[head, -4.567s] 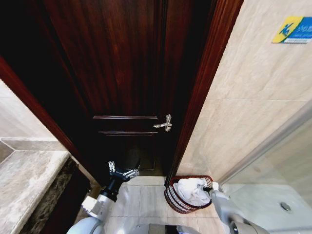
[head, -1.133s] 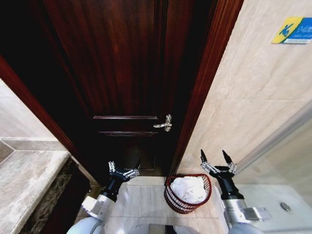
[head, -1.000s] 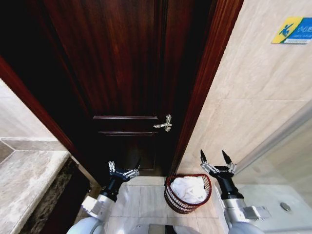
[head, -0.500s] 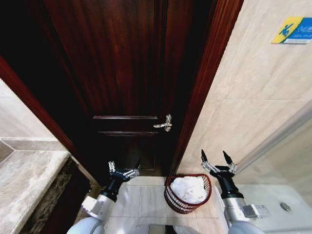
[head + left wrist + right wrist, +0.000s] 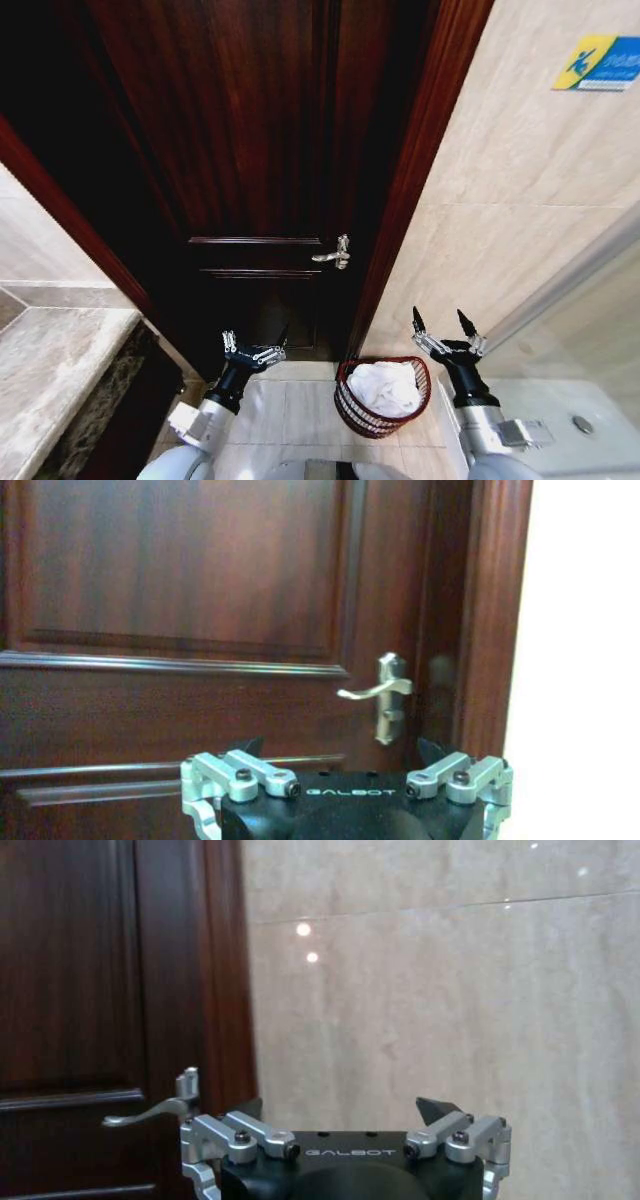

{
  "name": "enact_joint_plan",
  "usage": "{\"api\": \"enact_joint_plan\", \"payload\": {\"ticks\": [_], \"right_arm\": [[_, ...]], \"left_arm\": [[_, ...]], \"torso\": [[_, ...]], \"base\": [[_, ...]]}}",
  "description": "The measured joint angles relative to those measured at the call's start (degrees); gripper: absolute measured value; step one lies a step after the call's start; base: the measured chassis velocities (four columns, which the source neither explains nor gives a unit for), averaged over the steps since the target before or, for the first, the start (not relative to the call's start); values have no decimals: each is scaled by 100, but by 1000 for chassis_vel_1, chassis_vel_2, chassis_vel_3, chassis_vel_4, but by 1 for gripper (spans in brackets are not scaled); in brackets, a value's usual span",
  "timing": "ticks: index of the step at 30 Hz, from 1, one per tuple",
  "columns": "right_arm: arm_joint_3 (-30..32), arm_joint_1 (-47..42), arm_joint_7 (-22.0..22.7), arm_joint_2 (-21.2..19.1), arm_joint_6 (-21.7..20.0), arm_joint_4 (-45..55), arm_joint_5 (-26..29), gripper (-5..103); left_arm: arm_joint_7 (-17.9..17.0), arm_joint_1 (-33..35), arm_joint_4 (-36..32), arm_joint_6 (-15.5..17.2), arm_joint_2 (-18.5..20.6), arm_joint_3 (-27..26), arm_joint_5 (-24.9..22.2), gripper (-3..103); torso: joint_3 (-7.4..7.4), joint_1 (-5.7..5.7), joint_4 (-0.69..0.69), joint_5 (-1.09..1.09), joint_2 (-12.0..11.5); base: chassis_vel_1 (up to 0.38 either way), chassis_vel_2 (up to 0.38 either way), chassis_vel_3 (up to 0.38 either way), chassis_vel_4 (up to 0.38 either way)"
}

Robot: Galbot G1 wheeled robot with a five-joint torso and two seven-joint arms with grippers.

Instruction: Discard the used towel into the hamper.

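Hamper: the round dark reddish-brown wire hamper (image 5: 382, 397) stands on the pale tiled floor (image 5: 290, 410) by the dark wooden door (image 5: 250, 170).
Towel: a white crumpled towel (image 5: 385, 387) lies inside it.
Right gripper (image 5: 444, 327): spread apart, empty, raised beside the hamper.
Left gripper (image 5: 254, 343): parted, empty, before the door.

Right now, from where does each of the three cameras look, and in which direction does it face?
Head view: from the robot's head, forward and down; it sees the door, hamper with white towel, and both open pincers, left pincer and right pincer.
Left wrist view: behind the left pincer, facing the door and its door handle.
Right wrist view: behind the right pincer, facing the tiled wall and door edge.
Shared: the door handle shows in all three.
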Motion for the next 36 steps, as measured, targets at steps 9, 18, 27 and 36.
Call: {"api": "enact_joint_plan", "payload": {"ticks": [9, 18, 27, 36], "right_arm": [[2, 0, 1, 0, 0, 0, 1, 100], [5, 0, 2, -1, 0, -1, 1, 100], [-1, 0, -1, 1, 1, -1, 1, 100], [1, 0, -1, 0, 2, -1, 1, 100]], "left_arm": [[0, 0, 0, 0, -1, 2, 0, 100], [2, 0, 0, 0, -2, 3, 0, 100], [0, 0, 0, 0, 0, -1, 0, 100], [0, 0, 0, 0, -1, 1, 0, 100]], "torso": [[0, 1, 0, 1, 0], [1, 1, -1, 5, -1], [0, 1, 1, 0, 0], [0, 1, 0, 2, 0]], "base": [[-215, -232, 239, 220], [-118, -153, 152, 104], [69, 70, -11, -15], [0, 0, 0, 0]]}}
